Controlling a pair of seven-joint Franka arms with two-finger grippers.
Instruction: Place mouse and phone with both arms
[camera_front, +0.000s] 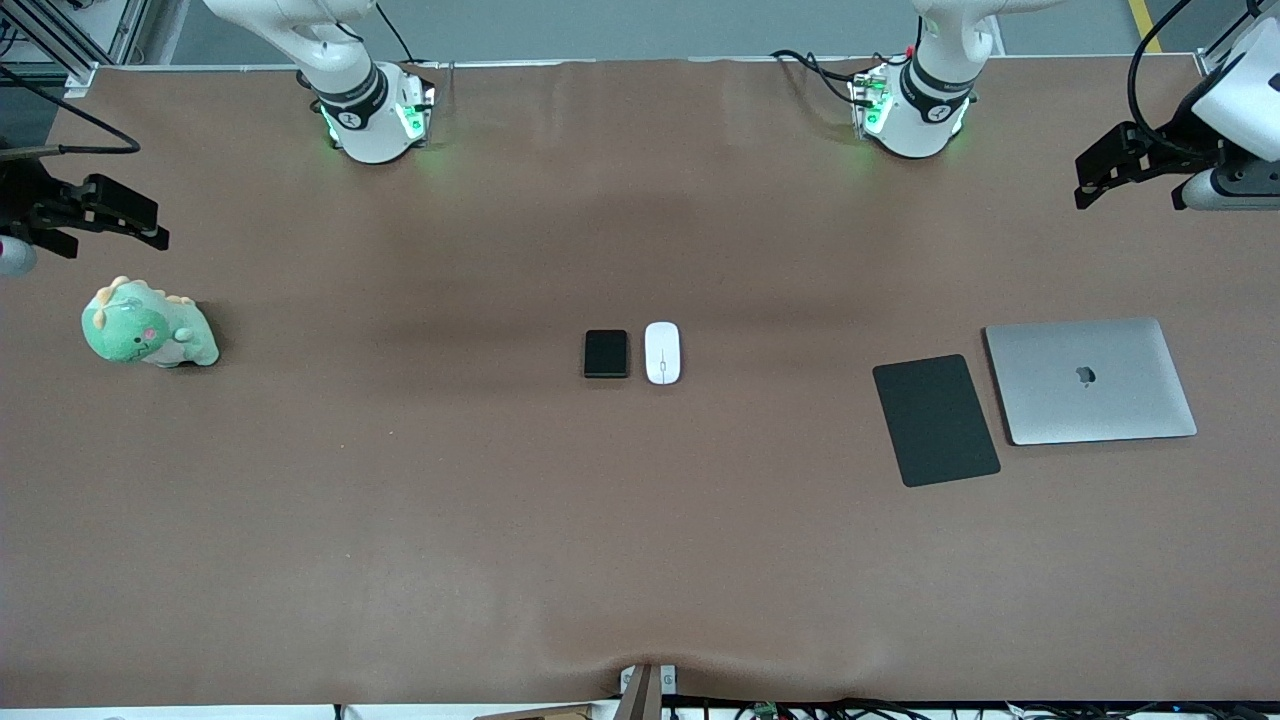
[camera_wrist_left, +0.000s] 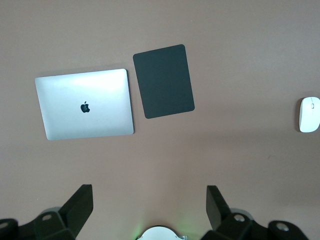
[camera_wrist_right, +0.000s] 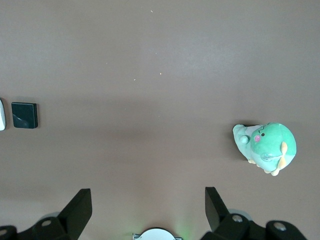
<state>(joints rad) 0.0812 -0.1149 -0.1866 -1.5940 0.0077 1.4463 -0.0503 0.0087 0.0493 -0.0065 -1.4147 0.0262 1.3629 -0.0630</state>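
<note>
The white mouse (camera_front: 662, 352) and the black phone (camera_front: 606, 353) lie side by side at the middle of the table, the phone toward the right arm's end. My left gripper (camera_front: 1085, 180) is open and empty, held high over the left arm's end of the table; its view (camera_wrist_left: 149, 195) shows the mouse (camera_wrist_left: 309, 114) far off. My right gripper (camera_front: 158, 225) is open and empty, held high over the right arm's end; its view (camera_wrist_right: 147, 196) shows the phone (camera_wrist_right: 24, 115) and a sliver of the mouse (camera_wrist_right: 1, 121).
A large thin black mouse pad (camera_front: 935, 420) and a closed silver laptop (camera_front: 1090, 380) lie beside each other toward the left arm's end. A green plush dinosaur (camera_front: 148, 325) sits toward the right arm's end, below the right gripper.
</note>
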